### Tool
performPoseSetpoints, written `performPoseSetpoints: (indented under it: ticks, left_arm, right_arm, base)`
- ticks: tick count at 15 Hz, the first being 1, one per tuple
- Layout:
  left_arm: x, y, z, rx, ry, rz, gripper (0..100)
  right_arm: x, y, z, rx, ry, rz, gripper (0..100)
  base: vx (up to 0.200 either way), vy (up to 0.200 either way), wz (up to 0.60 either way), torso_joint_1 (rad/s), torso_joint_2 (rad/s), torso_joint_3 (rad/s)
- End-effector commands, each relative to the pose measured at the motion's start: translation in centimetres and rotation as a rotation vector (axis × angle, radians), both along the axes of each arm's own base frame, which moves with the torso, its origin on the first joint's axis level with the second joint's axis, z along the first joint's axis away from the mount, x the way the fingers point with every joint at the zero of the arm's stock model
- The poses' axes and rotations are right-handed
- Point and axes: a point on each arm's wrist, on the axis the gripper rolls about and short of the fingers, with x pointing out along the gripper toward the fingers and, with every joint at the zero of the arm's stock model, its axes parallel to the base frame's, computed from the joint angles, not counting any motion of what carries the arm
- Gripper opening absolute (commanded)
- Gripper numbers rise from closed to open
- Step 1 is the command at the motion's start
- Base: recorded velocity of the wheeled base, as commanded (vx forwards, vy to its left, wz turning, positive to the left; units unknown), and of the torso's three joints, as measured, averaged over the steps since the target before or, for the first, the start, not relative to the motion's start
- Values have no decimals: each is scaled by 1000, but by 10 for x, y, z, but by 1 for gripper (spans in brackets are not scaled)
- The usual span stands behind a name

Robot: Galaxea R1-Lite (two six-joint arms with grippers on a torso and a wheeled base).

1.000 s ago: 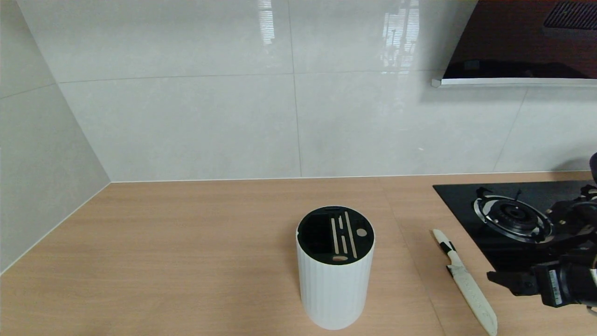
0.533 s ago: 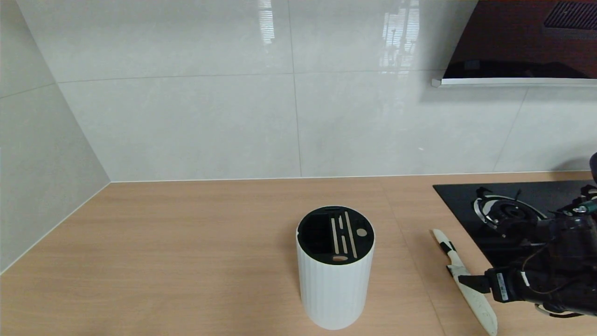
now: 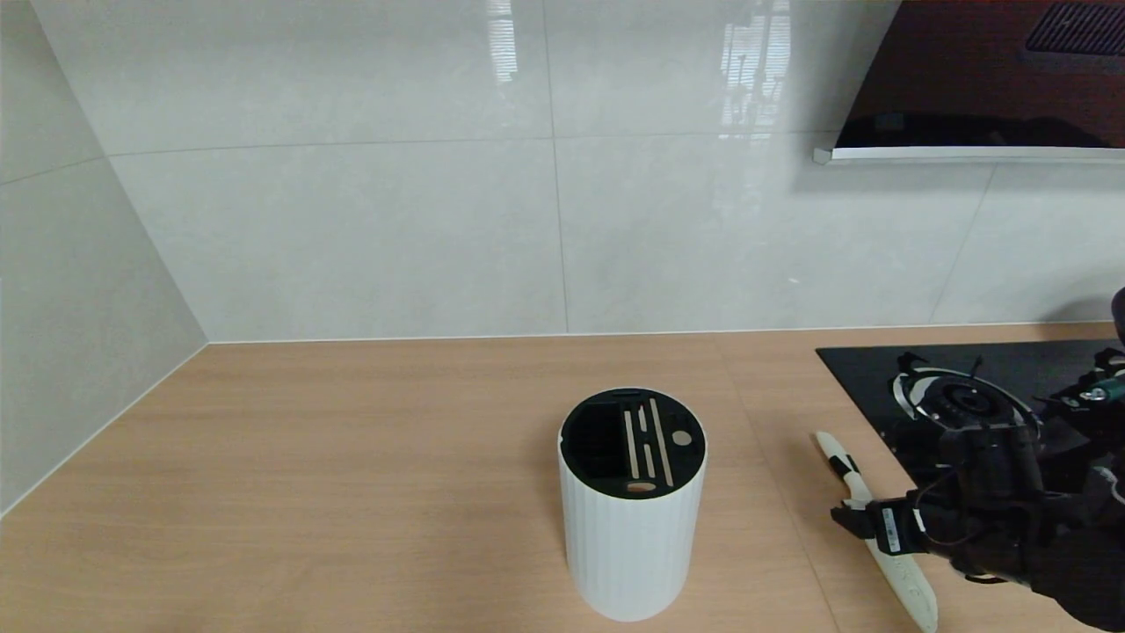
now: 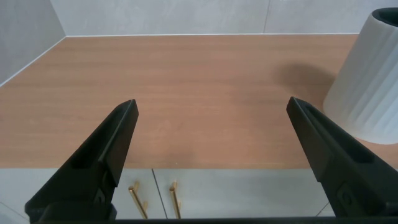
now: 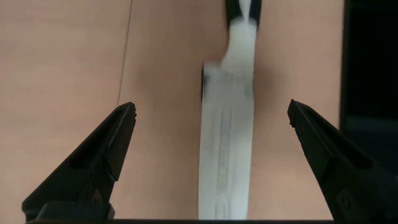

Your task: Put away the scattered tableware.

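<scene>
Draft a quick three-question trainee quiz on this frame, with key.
1. True or false: the right end effector is shut on the knife.
2. The knife lies on the counter between: A) holder and stove; B) holder and wall; C) two pots.
3. Fill in: the left end effector is ____.
Key: 1 false, it is open over the knife; 2 A; 3 open.

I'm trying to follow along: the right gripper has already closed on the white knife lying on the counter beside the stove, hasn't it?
Not yet. The right wrist view shows the right gripper open, its jaws wide apart either side of the white knife, which lies on the counter beside the stove.
</scene>
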Motion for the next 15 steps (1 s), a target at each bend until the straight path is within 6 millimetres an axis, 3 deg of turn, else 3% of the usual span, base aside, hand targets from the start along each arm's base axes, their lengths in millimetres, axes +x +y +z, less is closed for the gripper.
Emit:
performPoseSetpoints:
  ticks: [1, 15]
  left_arm:
    - [0, 0, 0, -1, 0, 1, 100]
    - [0, 0, 0, -1, -1, 1, 100]
  right_arm:
    - [4, 2, -20, -22, 58, 0, 100]
    - [20, -7, -31, -5, -6, -37, 100]
  base:
    - [0, 0, 0, 0, 0, 0]
    - [0, 0, 0, 0, 0, 0]
